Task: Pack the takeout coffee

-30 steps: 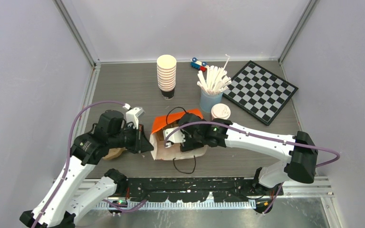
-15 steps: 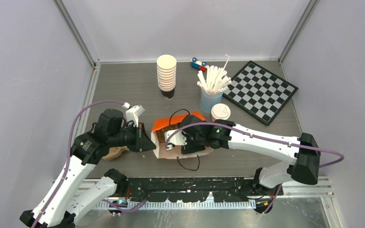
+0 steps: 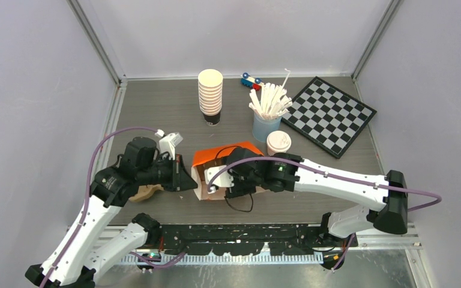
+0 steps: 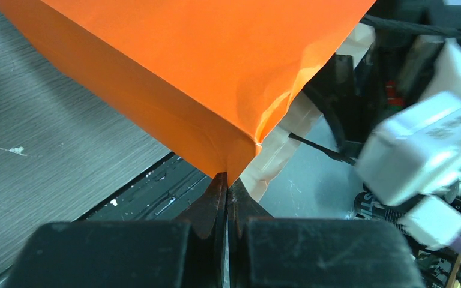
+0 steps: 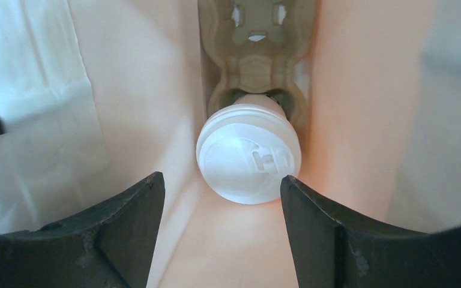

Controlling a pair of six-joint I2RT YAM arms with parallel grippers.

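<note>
An orange paper bag (image 3: 216, 157) stands upright mid-table, mouth up. My left gripper (image 4: 227, 180) is shut on the bag's corner edge (image 4: 240, 162), seen from above at the bag's left (image 3: 187, 181). The right gripper (image 3: 228, 179) reaches into the bag mouth. In the right wrist view its jaws (image 5: 221, 179) stand open and hold nothing. Just past the fingertips, one takeout coffee (image 5: 249, 155) sits in a brown pulp cup carrier (image 5: 257, 48) deep in the bag. A second takeout coffee (image 3: 278, 142) stands on the table behind the bag.
At the back stand a stack of lidless cream cups (image 3: 210, 95), a light-blue cup of white sticks (image 3: 266, 120) and a small toy car (image 3: 251, 81). A checkerboard (image 3: 328, 114) lies at the back right. A brown object (image 3: 145, 193) sits under the left arm. The bag's black handle loop (image 3: 240, 207) trails forward.
The right arm's elbow has swung right and its gripper has shifted slightly nearer inside the bag. The bag's handle loop moved with it. The left arm has held still.
</note>
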